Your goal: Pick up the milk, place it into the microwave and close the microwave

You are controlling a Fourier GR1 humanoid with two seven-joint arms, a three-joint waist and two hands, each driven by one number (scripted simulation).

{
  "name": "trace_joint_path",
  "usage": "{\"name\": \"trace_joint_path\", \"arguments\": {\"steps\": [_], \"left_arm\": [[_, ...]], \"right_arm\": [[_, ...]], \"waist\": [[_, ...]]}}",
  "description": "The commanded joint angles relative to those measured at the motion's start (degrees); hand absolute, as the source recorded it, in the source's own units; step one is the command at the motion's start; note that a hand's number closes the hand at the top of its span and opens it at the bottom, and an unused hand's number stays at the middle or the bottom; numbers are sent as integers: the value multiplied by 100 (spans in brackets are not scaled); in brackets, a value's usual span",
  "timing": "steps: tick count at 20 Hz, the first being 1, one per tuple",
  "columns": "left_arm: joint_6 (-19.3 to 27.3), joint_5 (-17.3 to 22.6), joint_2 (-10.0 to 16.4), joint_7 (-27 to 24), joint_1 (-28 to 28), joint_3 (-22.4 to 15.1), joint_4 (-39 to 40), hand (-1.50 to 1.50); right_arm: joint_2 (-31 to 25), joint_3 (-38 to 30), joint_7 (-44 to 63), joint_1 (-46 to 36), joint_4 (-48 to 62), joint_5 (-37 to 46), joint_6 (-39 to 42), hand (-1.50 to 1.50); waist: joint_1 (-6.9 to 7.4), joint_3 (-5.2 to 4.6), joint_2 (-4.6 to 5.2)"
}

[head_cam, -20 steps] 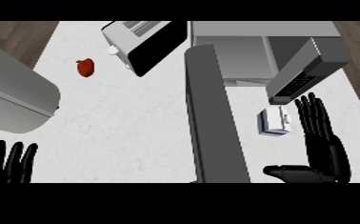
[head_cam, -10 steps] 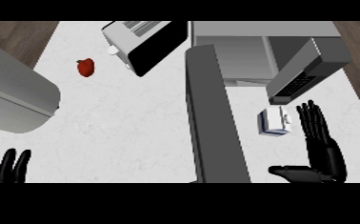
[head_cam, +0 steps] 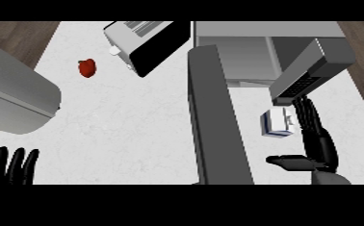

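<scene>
The milk point(head_cam: 276, 123), a small white and blue carton, sat on the counter point(head_cam: 128, 124) just left of the fingers point(head_cam: 310, 119) of the right hand point(head_cam: 320, 148). The grey microwave point(head_cam: 235, 52) stood beyond the fingertips, its door point(head_cam: 217, 124) swung open left of the milk.

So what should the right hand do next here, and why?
Probably close the right hand round the milk: its fingers lie straight just to the right of the carton, thumb spread below it, nothing gripped yet. The microwave door stands open, so the grasp seems to be the missing step.
</scene>
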Motion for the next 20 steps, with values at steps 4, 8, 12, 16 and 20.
{"name": "trace_joint_path", "arguments": {"steps": [4, 8, 12, 16, 20], "left_arm": [[-85, 25, -32, 135, 420, -167, -355, -150], [-115, 259, 131, 268, 155, 174, -329, -150], [-291, 153, 92, -150, 485, 129, -284, -150], [-33, 46, -12, 179, -20, 8, -190, -150], [-43, -15, -32, -106, 122, -114, -94, -150]], "right_arm": [[-268, -338, -694, -815, 1588, 98, -179, -150], [-276, -531, -937, -1292, 2473, 277, -803, -150], [-410, -746, -1337, -1464, 3238, 357, -1146, -150], [-981, -886, -1622, -1711, 3862, 309, -500, -150], [-649, -273, -1414, -1566, 3629, 492, 773, -150]], "waist": [[26, 3, 5], [51, 7, 22], [100, 11, 27], [76, 17, 48], [116, 20, 44]]}}
